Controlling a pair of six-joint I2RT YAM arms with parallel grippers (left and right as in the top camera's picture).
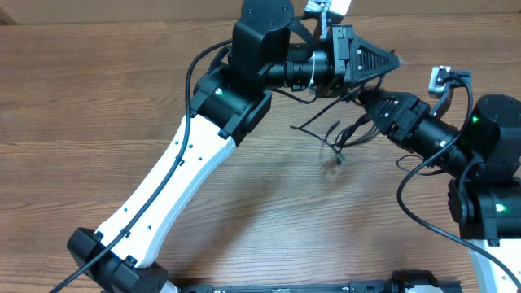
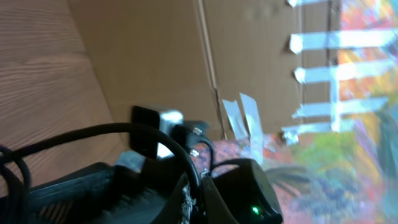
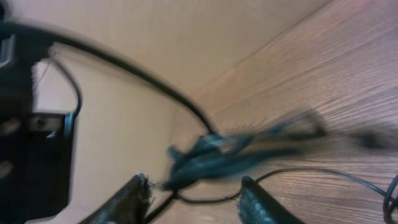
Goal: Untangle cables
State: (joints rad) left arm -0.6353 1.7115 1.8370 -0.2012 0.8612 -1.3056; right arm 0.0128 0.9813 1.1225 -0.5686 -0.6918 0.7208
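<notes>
Thin cables (image 1: 335, 134), judged light and limp, bunch just ahead of the right gripper (image 3: 194, 183), its fingers spread; the left gripper (image 1: 389, 60) is shut; grip near a stiffer plug end (image 1: 337, 159).

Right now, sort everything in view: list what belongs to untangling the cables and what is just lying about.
Job in hand: cables, bunched in one tangle; right gripper, open just before them; left gripper.

Lying about: cardboard wall; white tape strips on it.

black cables (image 3: 214, 155), brown wood-grain table (image 1: 81, 89), black-and-white left arm (image 1: 175, 187)
</notes>
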